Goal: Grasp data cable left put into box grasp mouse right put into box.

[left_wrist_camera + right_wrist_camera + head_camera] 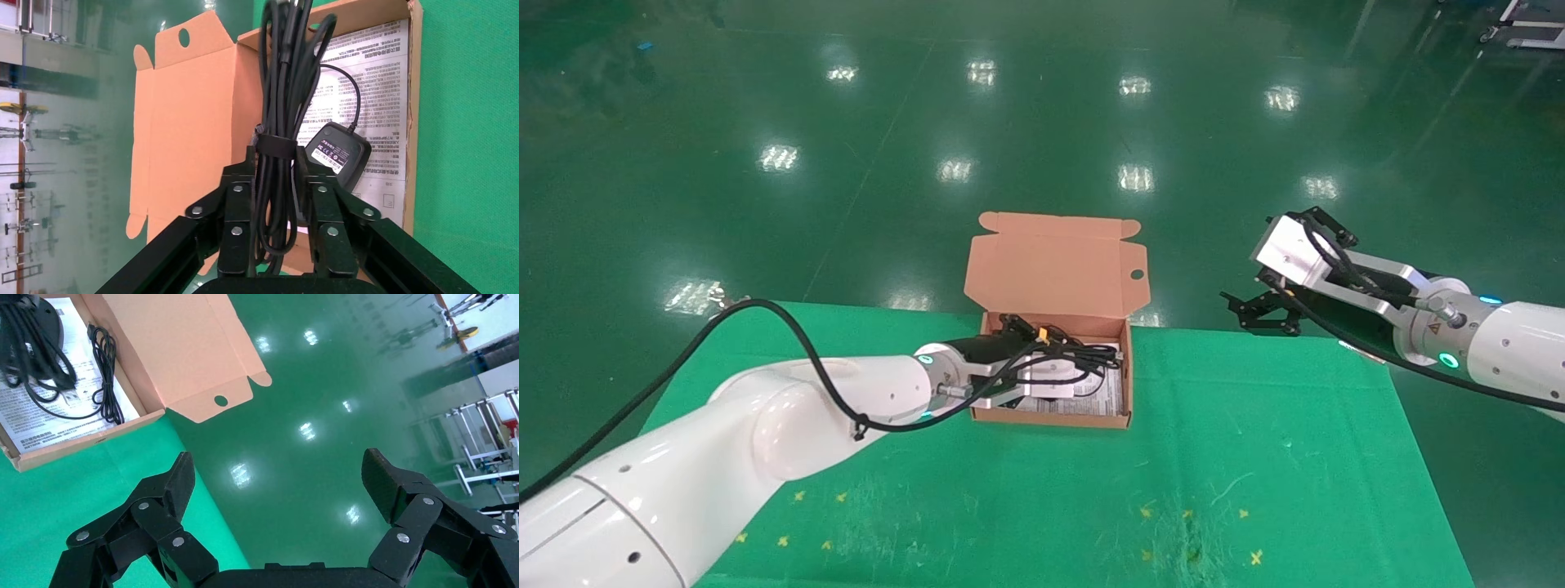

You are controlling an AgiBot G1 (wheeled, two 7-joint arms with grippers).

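Observation:
The brown cardboard box (1050, 420) stands open on the green table, its lid (1054, 261) up at the back and a white printed sheet (367, 73) on its floor. The black mouse (338, 153) lies underside up on the sheet, its thin cord (107, 361) coiled beside it. My left gripper (275, 160) is shut on the tied black data cable (278, 92) and holds it over the box interior, beside the mouse; the mouse is hidden in the head view (1083, 354). My right gripper (1258, 312) is open and empty, beyond the table's far right edge.
The box sits at the far edge of the green table (1214, 457). Small yellow marks (1189, 514) dot the near part of the cloth. The shiny green floor (1042, 122) lies beyond the table.

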